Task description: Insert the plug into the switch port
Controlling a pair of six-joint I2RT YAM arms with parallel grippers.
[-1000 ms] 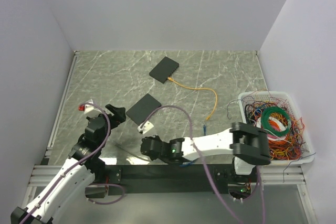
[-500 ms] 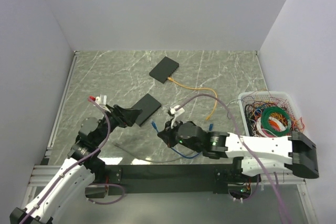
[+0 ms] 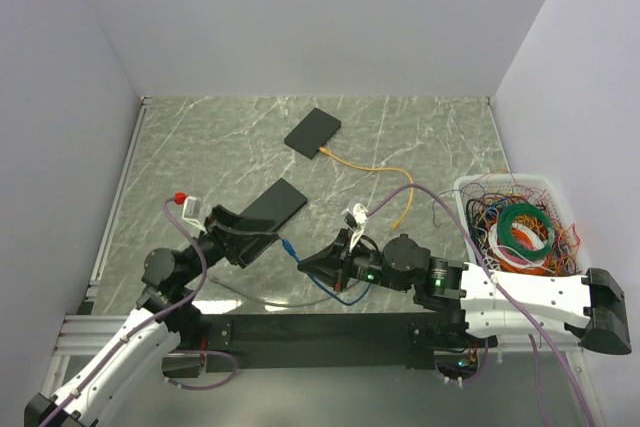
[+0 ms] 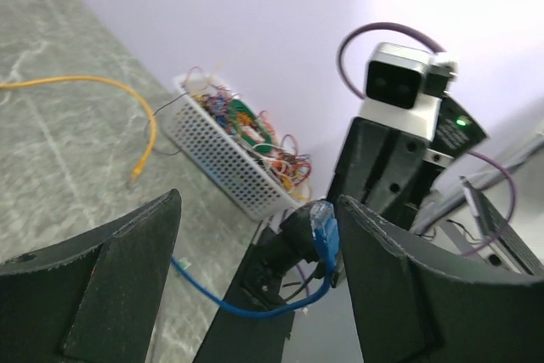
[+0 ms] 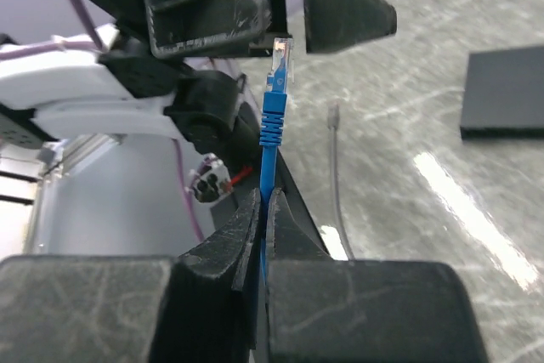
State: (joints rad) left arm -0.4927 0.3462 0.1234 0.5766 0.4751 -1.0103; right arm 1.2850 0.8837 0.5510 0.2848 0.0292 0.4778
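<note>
Blue plug (image 5: 278, 61) — pinched in right gripper (image 5: 262, 210) — now nears wide-open left gripper (image 4: 259, 201)

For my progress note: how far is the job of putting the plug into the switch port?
Done: the right gripper is shut on the blue cable, behind its plug, and holds it up. In hand: the plug points toward the open left gripper, which does not grip it. Left: the plug is in no port yet; the nearer switch lies apart from it.
</note>
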